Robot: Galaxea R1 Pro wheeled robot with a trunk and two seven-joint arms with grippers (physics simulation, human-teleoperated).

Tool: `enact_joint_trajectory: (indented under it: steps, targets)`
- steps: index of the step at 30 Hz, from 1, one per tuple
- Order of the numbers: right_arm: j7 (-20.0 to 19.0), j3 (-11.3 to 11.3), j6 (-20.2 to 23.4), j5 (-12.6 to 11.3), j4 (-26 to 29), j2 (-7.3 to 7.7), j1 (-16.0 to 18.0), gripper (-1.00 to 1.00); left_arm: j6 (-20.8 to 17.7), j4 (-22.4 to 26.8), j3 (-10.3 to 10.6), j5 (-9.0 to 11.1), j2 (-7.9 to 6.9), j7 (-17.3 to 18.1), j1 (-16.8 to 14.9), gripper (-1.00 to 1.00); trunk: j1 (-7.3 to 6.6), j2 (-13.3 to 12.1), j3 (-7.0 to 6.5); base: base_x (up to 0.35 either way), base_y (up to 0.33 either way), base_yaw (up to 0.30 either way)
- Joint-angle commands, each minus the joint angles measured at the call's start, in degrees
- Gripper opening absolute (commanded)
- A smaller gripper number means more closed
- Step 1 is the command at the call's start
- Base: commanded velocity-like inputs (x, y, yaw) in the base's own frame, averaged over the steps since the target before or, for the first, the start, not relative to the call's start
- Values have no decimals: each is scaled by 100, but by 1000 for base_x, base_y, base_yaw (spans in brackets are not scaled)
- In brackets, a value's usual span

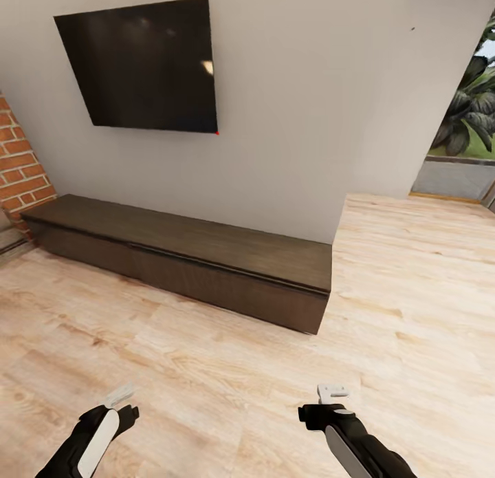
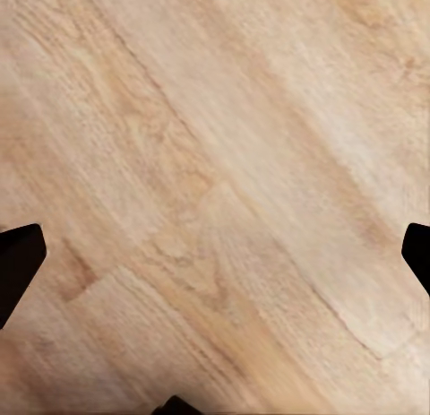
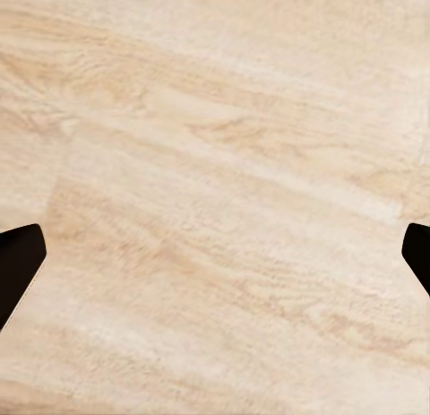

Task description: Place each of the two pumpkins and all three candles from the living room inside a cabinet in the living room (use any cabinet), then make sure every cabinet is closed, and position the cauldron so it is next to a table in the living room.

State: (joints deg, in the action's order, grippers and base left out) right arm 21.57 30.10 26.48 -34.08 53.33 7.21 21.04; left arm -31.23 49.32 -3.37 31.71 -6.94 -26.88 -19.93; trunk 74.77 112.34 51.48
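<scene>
Two grippers, left (image 1: 118,395) and right (image 1: 333,393), both spread, empty, over floor (image 1: 227,375); one cabinet (image 1: 199,261), closed.

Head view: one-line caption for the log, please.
Both empty grippers, left and right, hang over wood floor facing the closed cabinet.

Both arms hang low and forward, apart. Left gripper (image 1: 120,395) and right gripper (image 1: 333,393) point down, each with jaws spread wide and holding nothing.

pale wood floor (image 1: 206,368), wall television (image 1: 141,65), brick wall (image 1: 20,161)
</scene>
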Motion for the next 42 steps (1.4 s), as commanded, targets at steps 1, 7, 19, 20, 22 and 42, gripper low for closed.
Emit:
enact_joint_trajectory:
  steps: [1,7,19,20,22,42]
  targets:
    - [58,29,7,-59,11,8,5,100,-14,10,3,61,-1,-46,-2,100,-23,-39,-13,0,0,291]
    - [56,31,6,-63,11,8,5,100,-14,7,3,62,-7,-46,-2,100,-155,-280,-121,0,0,291]
    - [43,31,6,-59,11,8,5,100,-11,8,3,64,-5,-46,-2,100,-419,-761,-332,0,0,266]
    - [45,34,6,-57,11,8,5,100,-12,8,3,64,-5,-46,-2,100,-441,-801,-350,0,0,77]
    - [48,38,6,-55,11,8,5,100,-13,7,3,64,-8,-44,-2,100,-484,-881,-385,0,0,116]
    - [49,39,6,15,11,-36,5,100,-7,7,-15,63,-3,15,-2,100,-638,-1162,-511,0,0,276]
